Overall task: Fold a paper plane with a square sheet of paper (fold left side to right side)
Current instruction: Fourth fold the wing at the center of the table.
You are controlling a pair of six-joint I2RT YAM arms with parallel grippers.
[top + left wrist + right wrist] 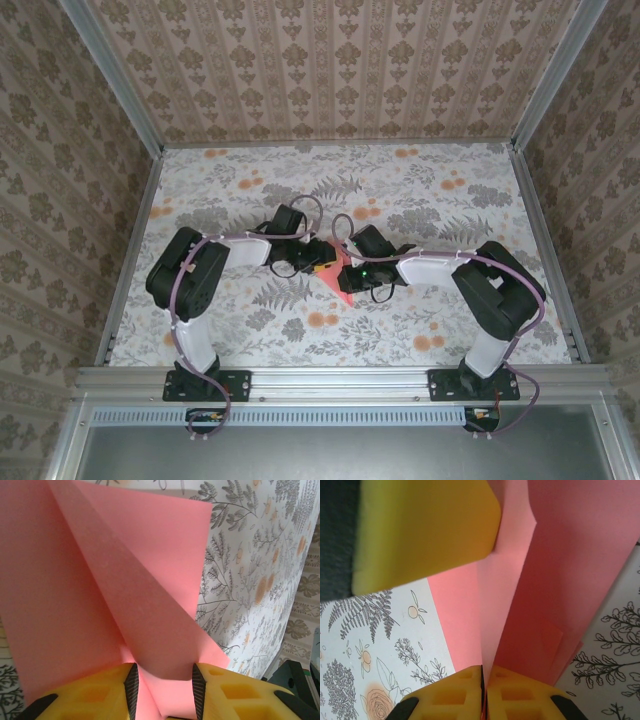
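1. Nearest to me are my two arms, one left (190, 280) and one right (495, 300). Both are bolted to the metal rail (340, 378) at the table's near edge and bend in towards the middle.
2. My right gripper (484, 672) has its two yellow fingers (455, 695) pressed together. One edge of the sheet of paper (560, 580) is pinched in the thin seam between them.
3. My left gripper (162, 682) has its jaws a narrow way apart, and a fold of the paper fills the gap from pad to pad. I cannot tell whether they press on it.
4. There is one sheet, salmon pink and creased into several slanting panels. It sits between my two grippers at the middle of the table.
5. From above, the two gripper heads cover most of the sheet and only a pink wedge shows.
6. Seen from my right wrist, one yellow finger of the left gripper blocks the upper left corner, just beside the paper.
7. Beyond the paper lies the tablecloth (240, 580), grey leaves with scattered orange flowers. The raised sheet hides much of it.
8. Farthest off, three patterned walls (340, 70) in metal framing close in the table.
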